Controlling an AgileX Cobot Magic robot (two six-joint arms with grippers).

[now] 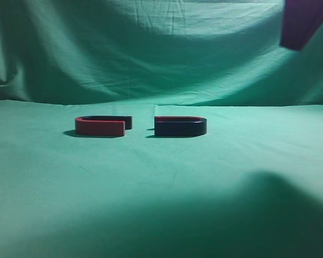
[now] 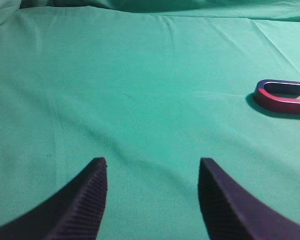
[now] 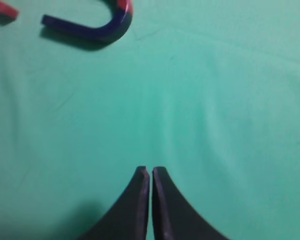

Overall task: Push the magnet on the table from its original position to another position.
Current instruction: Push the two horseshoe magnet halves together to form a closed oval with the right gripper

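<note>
The magnet [image 1: 180,127], dark navy with a thin red upper edge, lies flat on the green table [image 1: 161,183] just right of centre. In the right wrist view it lies at the top left [image 3: 92,27]. My right gripper [image 3: 150,171] is shut and empty, hanging above bare cloth well short of the magnet. A dark blurred part of the right arm [image 1: 301,21] shows in the exterior view's top right corner. My left gripper [image 2: 151,162] is open and empty over bare cloth; it does not show in the exterior view.
A second U-shaped magnet with a red side wall [image 1: 101,126] lies a short gap to the left of the dark one. It shows at the right of the left wrist view [image 2: 282,96], and its tip at the right wrist view's top left [image 3: 2,11]. A draped green backdrop [image 1: 151,48] hangs behind.
</note>
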